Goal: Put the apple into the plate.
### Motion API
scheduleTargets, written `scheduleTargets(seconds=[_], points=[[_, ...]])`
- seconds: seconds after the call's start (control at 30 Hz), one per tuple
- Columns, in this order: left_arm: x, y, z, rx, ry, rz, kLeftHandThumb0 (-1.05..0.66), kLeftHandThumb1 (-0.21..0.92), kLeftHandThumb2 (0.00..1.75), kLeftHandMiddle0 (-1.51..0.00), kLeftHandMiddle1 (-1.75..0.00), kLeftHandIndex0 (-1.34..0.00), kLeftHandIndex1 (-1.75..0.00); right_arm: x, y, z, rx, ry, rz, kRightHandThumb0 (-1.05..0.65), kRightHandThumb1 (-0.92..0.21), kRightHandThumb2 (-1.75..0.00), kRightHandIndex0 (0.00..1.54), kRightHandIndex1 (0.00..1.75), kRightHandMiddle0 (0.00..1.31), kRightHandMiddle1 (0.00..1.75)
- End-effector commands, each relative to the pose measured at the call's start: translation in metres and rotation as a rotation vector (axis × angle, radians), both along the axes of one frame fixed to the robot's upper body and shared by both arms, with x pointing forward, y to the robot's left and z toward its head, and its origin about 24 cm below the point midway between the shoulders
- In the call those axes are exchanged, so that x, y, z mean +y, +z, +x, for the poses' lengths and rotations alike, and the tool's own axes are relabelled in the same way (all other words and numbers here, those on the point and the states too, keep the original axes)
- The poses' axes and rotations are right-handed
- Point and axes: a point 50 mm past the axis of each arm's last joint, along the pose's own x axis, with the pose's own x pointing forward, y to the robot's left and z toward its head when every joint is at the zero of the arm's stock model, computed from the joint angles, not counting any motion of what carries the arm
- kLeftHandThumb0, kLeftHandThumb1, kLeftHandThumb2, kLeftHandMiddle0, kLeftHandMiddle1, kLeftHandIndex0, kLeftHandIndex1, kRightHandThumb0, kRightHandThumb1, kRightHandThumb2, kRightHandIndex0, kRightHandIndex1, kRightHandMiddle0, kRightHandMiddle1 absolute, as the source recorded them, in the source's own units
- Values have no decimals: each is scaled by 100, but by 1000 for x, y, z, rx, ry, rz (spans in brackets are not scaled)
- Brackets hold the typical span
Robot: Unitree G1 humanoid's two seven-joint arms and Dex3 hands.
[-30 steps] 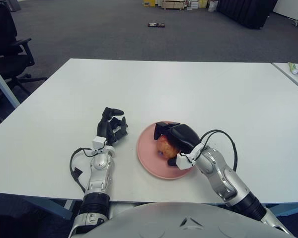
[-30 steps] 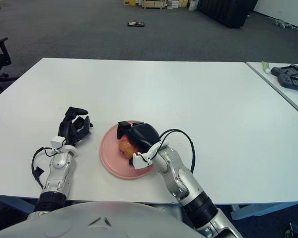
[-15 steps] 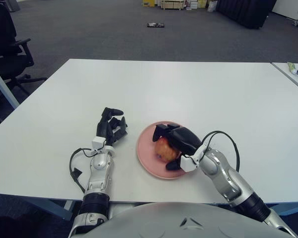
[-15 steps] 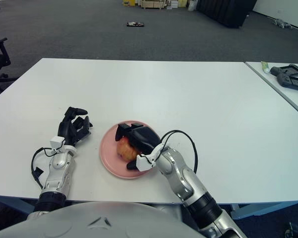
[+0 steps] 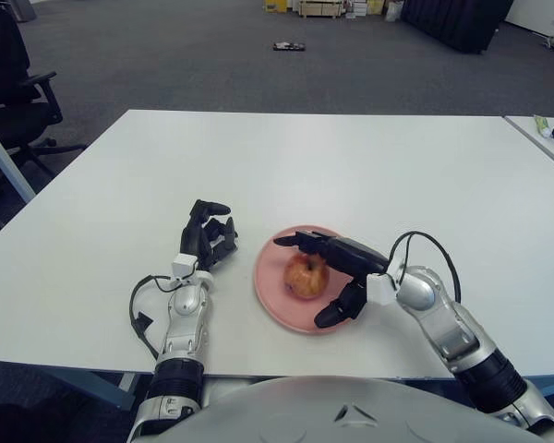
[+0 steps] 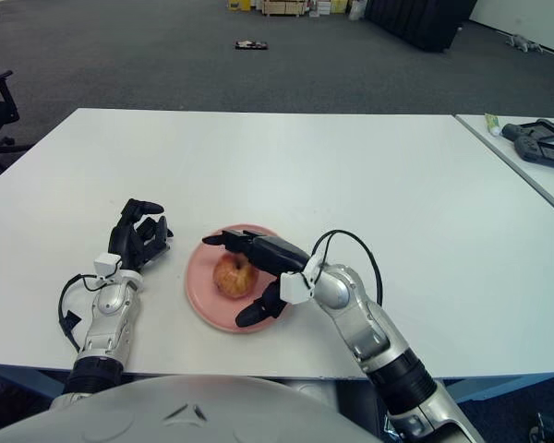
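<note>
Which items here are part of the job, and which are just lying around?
Job:
apple, sitting in the pink plate
right hand, fingers spread open beside the apple, not gripping it
white table

Lying about:
left hand, left of the plate
office chair, far left
dark item on the carpet
green tube and dark device on the neighbouring table

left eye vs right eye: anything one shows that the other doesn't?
Left eye only: more of an office chair at the far left edge. Right eye only: a dark device on the neighbouring table at right, seen in larger part, while the left eye catches only its tip. Both: the apple sits in the pink plate, the right hand is open beside it with fingers spread and off the fruit, and the left hand shows left of the plate, fingers curled.
</note>
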Motion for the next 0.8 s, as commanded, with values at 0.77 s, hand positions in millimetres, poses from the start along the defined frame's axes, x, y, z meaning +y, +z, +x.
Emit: scheduleTargets(seconds=[0.77], points=[[1, 2, 3, -19, -18, 18, -41, 57, 101, -75, -175, -42, -175, -57, -2, 1, 123, -240, 353, -105, -88, -34, 0, 0, 0, 0]])
